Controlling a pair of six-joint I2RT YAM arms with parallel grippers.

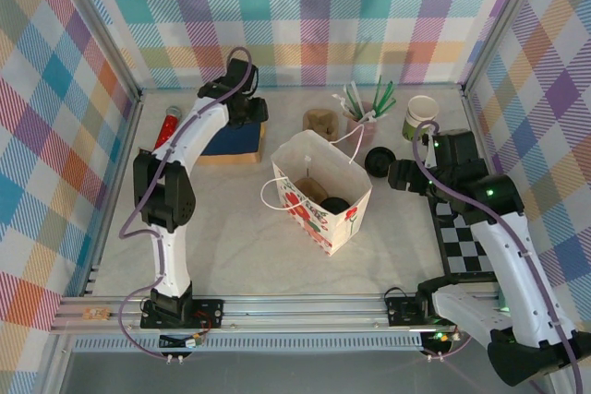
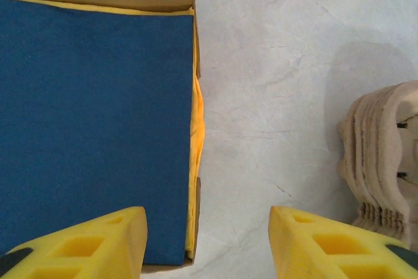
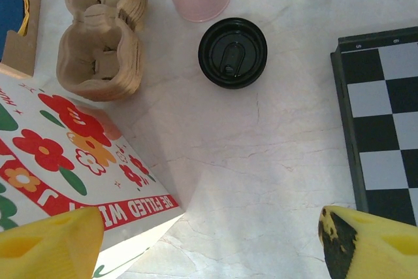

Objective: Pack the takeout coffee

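The white flowered paper bag [image 1: 323, 219] stands open at mid-table. Inside it a round black lid [image 1: 334, 203] sits beside brown pulp; I take this for the takeout coffee, its cup body hidden by the bag wall. My left gripper [image 1: 247, 115] hangs at the back over the right edge of a box of blue napkins [image 2: 91, 129]. Its yellow fingers [image 2: 98, 243] are apart with nothing between them, so this gripper [image 2: 208, 240] is open. My right gripper [image 1: 399, 175] is open to the right of the bag [image 3: 59, 161] and holds nothing [image 3: 209, 246].
A loose black lid [image 3: 232, 52] lies on the table ahead of the right gripper. Behind it stand a pink cup of straws [image 1: 363, 122], a stack of green-and-white cups [image 1: 420, 117] and stacked pulp carriers [image 3: 98, 37]. A checkered board [image 3: 385, 115] lies at the right.
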